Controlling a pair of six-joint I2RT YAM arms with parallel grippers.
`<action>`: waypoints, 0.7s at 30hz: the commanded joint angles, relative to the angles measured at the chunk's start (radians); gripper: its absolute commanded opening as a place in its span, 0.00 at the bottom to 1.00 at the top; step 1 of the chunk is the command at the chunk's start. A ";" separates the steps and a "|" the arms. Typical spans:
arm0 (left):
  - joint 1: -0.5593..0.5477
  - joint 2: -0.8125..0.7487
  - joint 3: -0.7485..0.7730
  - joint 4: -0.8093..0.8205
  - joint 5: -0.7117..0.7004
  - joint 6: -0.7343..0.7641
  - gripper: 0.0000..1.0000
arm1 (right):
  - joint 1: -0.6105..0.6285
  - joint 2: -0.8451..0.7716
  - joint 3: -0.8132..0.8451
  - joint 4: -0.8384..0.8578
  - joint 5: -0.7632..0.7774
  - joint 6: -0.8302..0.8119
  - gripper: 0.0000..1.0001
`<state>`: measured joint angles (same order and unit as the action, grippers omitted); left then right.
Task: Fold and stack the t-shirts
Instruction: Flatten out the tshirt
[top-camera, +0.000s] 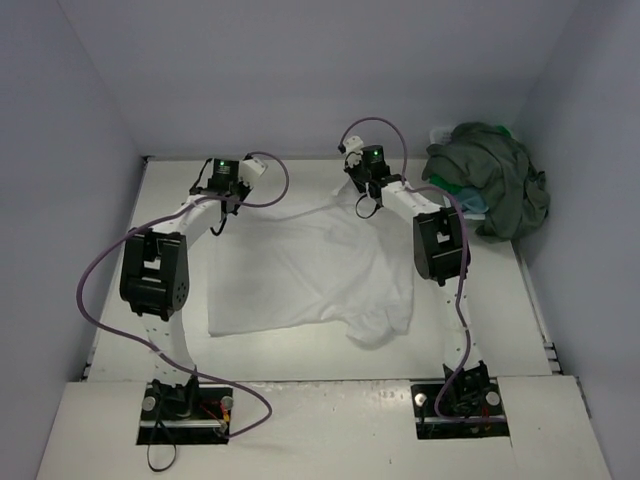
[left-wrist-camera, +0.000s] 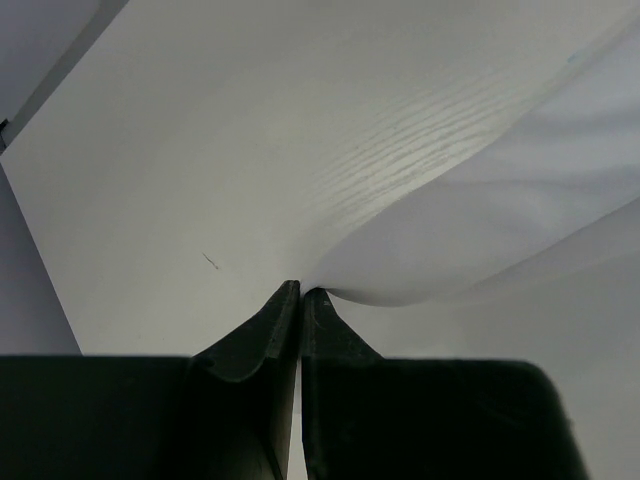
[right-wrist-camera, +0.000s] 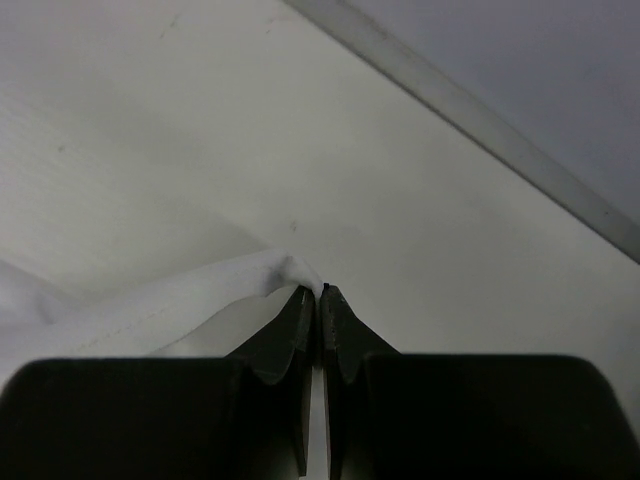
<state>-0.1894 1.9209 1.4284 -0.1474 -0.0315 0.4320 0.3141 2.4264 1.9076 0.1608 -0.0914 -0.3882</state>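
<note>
A white t-shirt (top-camera: 310, 270) lies spread on the table, its near right part rumpled. My left gripper (top-camera: 218, 222) is shut on the shirt's far left corner; in the left wrist view the cloth (left-wrist-camera: 500, 200) rises from the closed tips (left-wrist-camera: 301, 290) off to the right. My right gripper (top-camera: 362, 205) is shut on the far right corner, and the right wrist view shows a fold of white cloth (right-wrist-camera: 150, 300) pinched at the tips (right-wrist-camera: 319, 290). More t-shirts sit heaped at the back right: dark olive-grey (top-camera: 495, 180) on top, with some blue (top-camera: 475, 205) and green (top-camera: 510, 130) peeking out.
The heap stands against the right wall, with a bit of white basket (top-camera: 440, 133) showing behind it. Walls close in the table (top-camera: 300, 350) at the back, left and right. Purple cables loop from both arms over the near table.
</note>
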 joint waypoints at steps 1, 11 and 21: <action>0.015 0.009 0.070 0.069 -0.024 -0.016 0.00 | -0.001 0.011 0.096 0.129 0.102 0.023 0.00; 0.015 0.101 0.141 0.115 -0.088 -0.035 0.00 | -0.003 0.155 0.310 0.187 0.249 0.041 0.00; 0.015 0.152 0.221 0.098 -0.160 -0.053 0.09 | 0.013 0.223 0.383 0.140 0.378 0.022 0.61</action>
<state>-0.1810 2.1067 1.5852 -0.0917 -0.1493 0.4053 0.3161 2.6896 2.2421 0.2508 0.1856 -0.3637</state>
